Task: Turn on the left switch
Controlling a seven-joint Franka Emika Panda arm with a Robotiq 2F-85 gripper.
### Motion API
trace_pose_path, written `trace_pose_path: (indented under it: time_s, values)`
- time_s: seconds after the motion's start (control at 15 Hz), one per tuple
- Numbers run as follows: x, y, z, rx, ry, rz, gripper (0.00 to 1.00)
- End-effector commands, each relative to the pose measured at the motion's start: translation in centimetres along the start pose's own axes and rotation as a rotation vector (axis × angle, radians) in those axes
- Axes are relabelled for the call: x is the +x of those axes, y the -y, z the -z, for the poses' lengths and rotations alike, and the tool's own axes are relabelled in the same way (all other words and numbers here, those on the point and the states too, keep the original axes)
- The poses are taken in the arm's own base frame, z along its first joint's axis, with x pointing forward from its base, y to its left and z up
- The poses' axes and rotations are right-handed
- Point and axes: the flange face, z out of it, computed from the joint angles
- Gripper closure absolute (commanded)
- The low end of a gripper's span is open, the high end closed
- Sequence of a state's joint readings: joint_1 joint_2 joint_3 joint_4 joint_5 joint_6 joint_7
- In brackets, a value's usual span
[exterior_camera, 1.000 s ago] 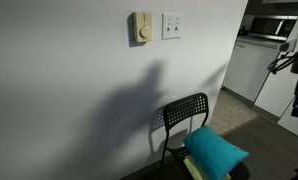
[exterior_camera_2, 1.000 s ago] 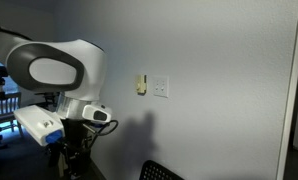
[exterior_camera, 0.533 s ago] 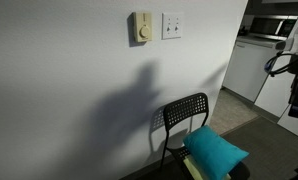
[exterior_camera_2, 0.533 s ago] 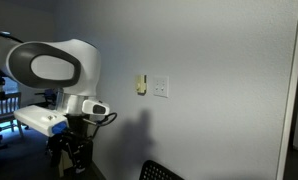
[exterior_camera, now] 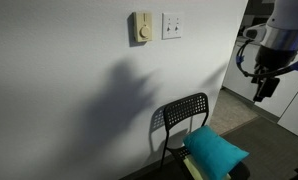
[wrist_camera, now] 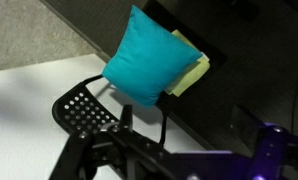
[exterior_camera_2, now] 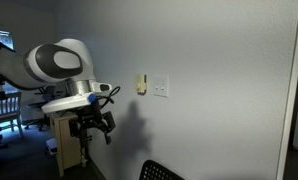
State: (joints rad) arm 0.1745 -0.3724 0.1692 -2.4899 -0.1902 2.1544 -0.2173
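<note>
One black chair (exterior_camera: pixel 185 117) with teal cushion (exterior_camera: pixel 215 151) below the left switch (exterior_camera: pixel 168 24); claw (exterior_camera: pixel 261 91) well apart, grip state unclear.

Teal cushion (exterior_camera: pixel 217 150) sits on black chair (exterior_camera: pixel 184 112), seemingly atop a yellow pad (wrist_camera: pixel 194 72).

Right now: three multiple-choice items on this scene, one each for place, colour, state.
1. The white switch plate sits where relative to the beige dial box? A right of it B below it C left of it
2. The cushion on the black chair is: A red B teal C white
3. The gripper is: A touching the wall B holding the cushion C clear of both
1 A, both exterior views show it; 2 B, plainly teal; 3 C, it hangs far from the left switch.
</note>
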Motion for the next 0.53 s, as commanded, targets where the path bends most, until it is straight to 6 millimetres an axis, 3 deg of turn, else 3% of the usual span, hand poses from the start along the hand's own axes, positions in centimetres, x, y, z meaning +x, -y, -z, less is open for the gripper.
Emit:
trace_pose_path:
  time_s: [0.0, 0.2, 0.27, 0.47]
  values:
    - [4.0, -0.5, 1.4, -0.086, -0.082, 0.103, 0.00]
    - [5.3, -0.3, 4.0, -0.153, -0.123, 0.087, 0.00]
    - [4.4, -0.2, 3.0, -0.121, -0.115, 0.094, 0.00]
    - [5.0, -0.1, 4.3, -0.138, -0.139, 0.087, 0.00]
